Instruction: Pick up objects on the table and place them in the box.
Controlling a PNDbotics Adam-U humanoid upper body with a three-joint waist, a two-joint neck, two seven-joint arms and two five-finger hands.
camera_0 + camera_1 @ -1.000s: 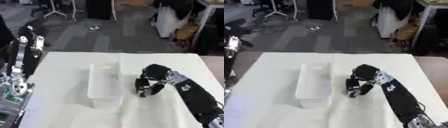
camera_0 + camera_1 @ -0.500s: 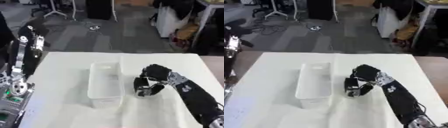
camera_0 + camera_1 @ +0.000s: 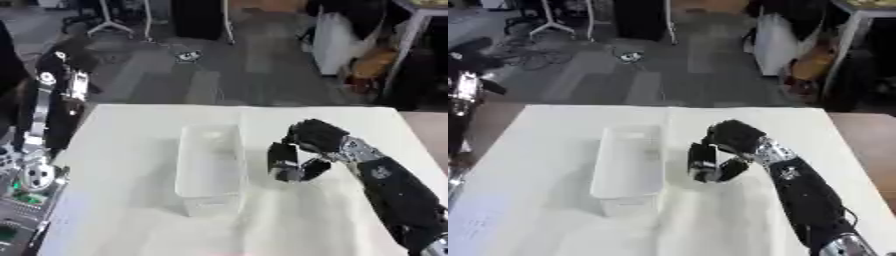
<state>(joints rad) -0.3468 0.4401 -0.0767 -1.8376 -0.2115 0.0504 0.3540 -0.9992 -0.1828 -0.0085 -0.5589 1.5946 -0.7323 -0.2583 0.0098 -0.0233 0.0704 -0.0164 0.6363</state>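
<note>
Clear plastic box [image 3: 210, 162] is standing on the bench [image 3: 131, 200]. The right robot hand [image 3: 302, 152], fingers curled around a small dark object [image 3: 282, 159], is moving up and toward the far side of the bench.

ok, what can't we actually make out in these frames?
- Right hand: fingers curl over a dark shape; blur hides what it is, or whether anything is held.
- Clear box: contents unreadable through blur, both views.
- Left hand: the left arm is raised at the left edge, hand indistinct.
</note>
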